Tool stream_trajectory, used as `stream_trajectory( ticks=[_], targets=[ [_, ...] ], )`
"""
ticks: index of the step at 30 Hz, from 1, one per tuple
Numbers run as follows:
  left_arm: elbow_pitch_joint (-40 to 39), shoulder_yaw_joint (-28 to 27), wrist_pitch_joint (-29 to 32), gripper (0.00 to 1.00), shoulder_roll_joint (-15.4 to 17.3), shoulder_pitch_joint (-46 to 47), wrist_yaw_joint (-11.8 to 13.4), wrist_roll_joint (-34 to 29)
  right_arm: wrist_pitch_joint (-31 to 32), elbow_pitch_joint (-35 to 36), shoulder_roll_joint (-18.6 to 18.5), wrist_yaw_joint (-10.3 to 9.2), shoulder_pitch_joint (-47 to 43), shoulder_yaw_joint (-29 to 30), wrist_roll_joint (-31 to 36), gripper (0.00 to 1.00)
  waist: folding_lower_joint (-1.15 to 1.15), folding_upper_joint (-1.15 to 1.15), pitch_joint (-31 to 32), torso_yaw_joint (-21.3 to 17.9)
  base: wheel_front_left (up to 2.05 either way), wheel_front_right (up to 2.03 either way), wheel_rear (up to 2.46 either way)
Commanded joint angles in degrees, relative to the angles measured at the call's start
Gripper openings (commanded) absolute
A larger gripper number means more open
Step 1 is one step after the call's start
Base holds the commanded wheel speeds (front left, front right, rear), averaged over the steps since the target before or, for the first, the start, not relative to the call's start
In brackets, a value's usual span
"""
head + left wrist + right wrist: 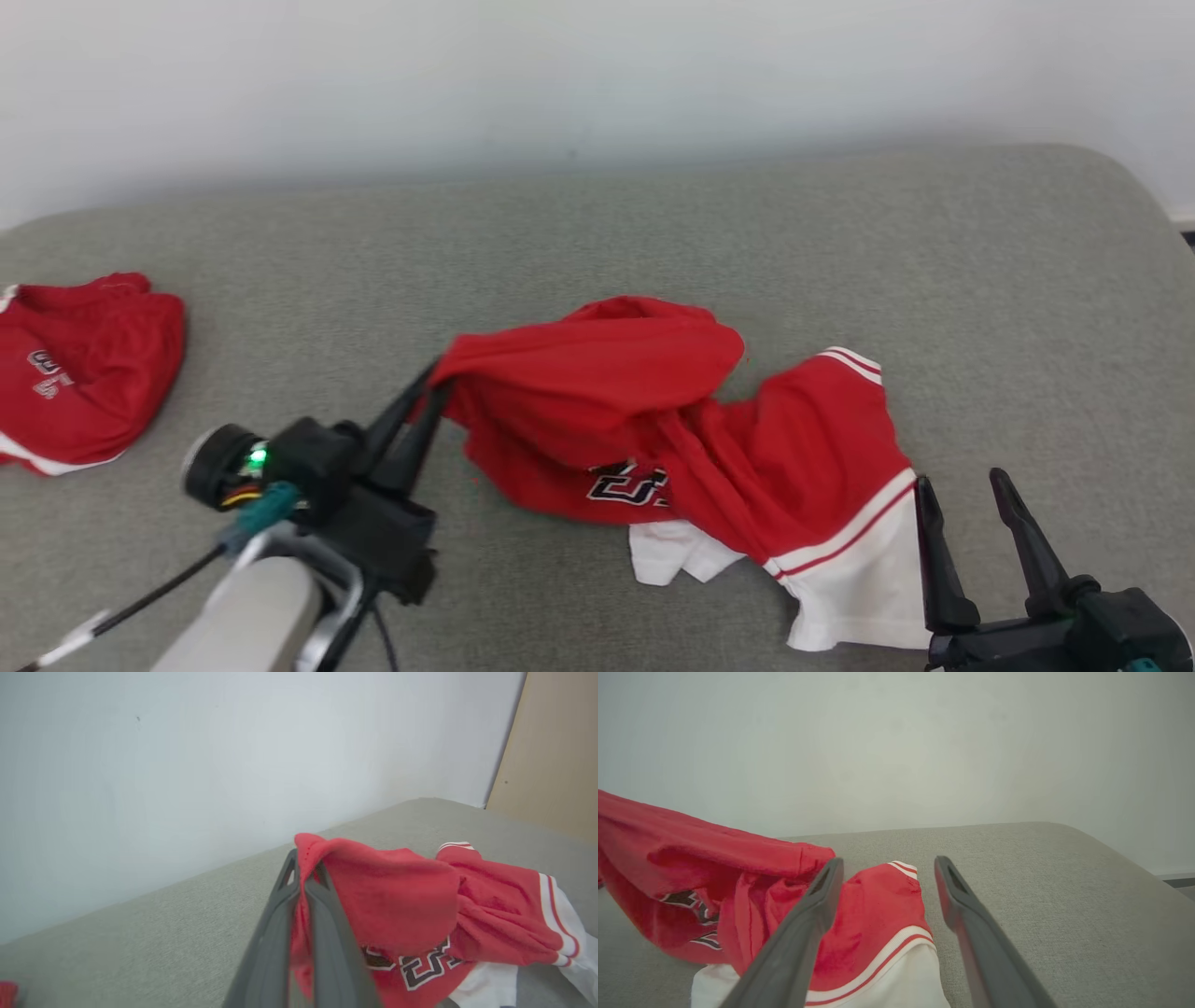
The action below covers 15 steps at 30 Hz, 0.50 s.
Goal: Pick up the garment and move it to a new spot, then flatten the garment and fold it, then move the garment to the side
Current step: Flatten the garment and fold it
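Observation:
A crumpled red garment [691, 439] with white trim and a dark number print lies mid-way across the grey padded surface [653, 224]. My left gripper [437, 381] is shut on its left edge, and the cloth there is lifted off the surface. In the left wrist view the red fabric [387, 896] is pinched between the two dark fingers [322, 933]. My right gripper [962, 487] stands open at the lower right, just past the garment's white hem. In the right wrist view its fingers [966, 905] frame the red and white hem [878, 952] with nothing between them.
A second red garment [79, 373] with white print lies bunched at the far left of the surface. A pale wall [597, 75] runs along the back. The surface's rounded right edge [1148, 243] drops off at the far right. A tan panel [551, 751] stands beyond the wall.

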<state>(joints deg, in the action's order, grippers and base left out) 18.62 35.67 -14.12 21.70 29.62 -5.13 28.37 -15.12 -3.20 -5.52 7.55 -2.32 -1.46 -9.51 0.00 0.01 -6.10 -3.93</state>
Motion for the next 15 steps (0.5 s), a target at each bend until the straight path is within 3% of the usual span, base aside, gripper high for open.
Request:
stream_trajectory(
  ticks=[1,3,5,10,15],
  targets=[
    [-0.4,-0.5,-0.2,0.00,0.8,-1.2,0.4,0.4,0.0,-0.1,-0.1,-0.13,0.0,0.2,-0.1,1.00,0.00,-0.01,1.5,2.7,0.00,0.00,0.00],
    [-3.7,-4.2,-0.3,0.00,4.6,-5.4,3.1,2.5,0.0,-0.6,-0.2,-0.13,0.0,0.9,-0.1,1.00,0.00,-0.01,1.9,4.3,0.00,0.00,0.00],
    [-5.2,-6.0,-0.4,0.00,6.2,-8.6,4.7,4.0,0.0,-0.8,-0.4,-0.13,-0.1,1.0,-0.1,1.00,0.00,-0.01,2.0,4.7,0.00,0.00,0.00],
    [-7.6,-8.8,-0.6,0.00,8.4,-16.2,7.7,5.8,0.0,-1.3,-0.5,-0.13,-0.1,1.2,-0.2,1.00,0.00,-0.01,1.8,4.6,0.00,0.00,0.00],
    [-8.4,-11.9,-1.0,0.00,8.4,-23.9,10.0,8.3,0.0,-1.9,-0.6,-0.13,-0.4,1.9,-0.1,1.00,0.00,-0.01,1.2,4.2,0.00,0.00,0.00]
  ],
)
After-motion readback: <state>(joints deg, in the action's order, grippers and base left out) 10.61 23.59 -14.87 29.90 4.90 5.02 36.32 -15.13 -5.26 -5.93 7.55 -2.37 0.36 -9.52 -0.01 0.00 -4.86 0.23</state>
